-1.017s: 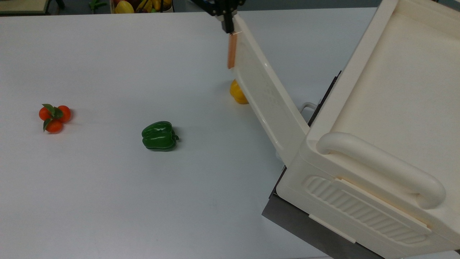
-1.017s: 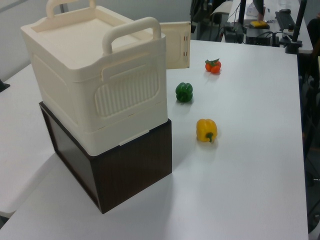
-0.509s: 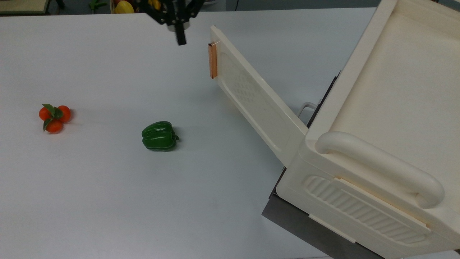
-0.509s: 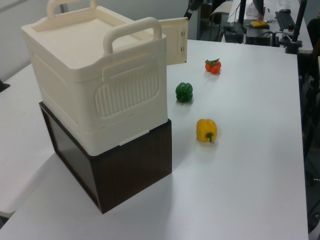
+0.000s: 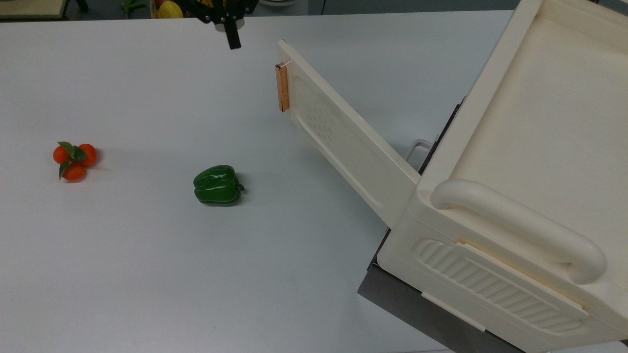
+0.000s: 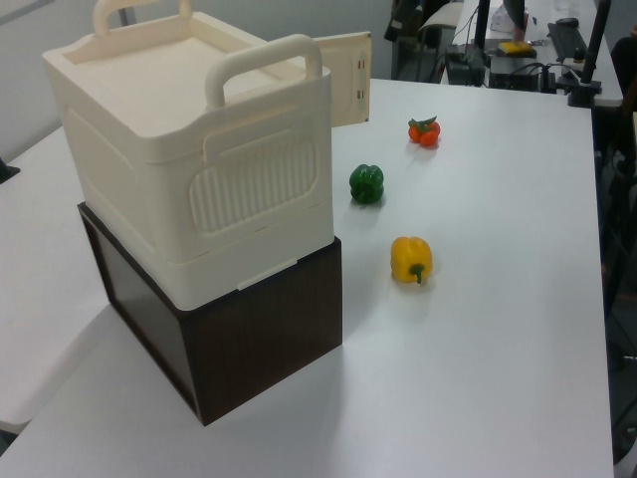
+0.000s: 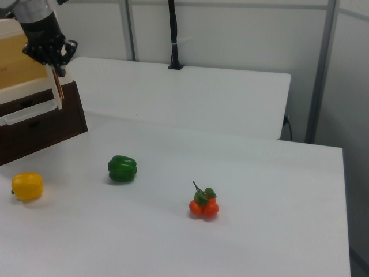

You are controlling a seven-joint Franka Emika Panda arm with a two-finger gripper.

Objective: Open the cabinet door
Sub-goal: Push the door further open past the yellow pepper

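The cabinet (image 5: 515, 196) is a large cream plastic box sitting on a dark brown base (image 6: 249, 349) at the top view's right. Its thick tube handle (image 5: 520, 225) runs along the near top edge above a ribbed side panel (image 5: 495, 284).

The cabinet door (image 5: 343, 132) stands swung wide open. Hinged at the cabinet's front corner, it reaches out over the white table (image 5: 147, 269), its long axis running diagonally from the top view's lower right up to the upper left. Its free edge points toward the top view's upper left and carries the copper-coloured bar handle (image 5: 282, 88), which stands upright along that edge. The recessed outer face, with a faint dotted texture, is turned up toward the top view's camera. In the left view the door (image 6: 343, 80) sticks out past the cabinet's far corner.

The gripper (image 5: 231, 37) hangs near the table's far edge, apart from the copper handle and to the top view's left of it, touching nothing. Its fingers are together. In the right view the gripper (image 7: 56, 68) sits just beside the door's free edge.

On the table lie a green bell pepper (image 5: 217, 185), a cluster of small orange-red fruits with leaves (image 5: 74, 159) well to the top view's left, and a yellow bell pepper (image 6: 411, 259).
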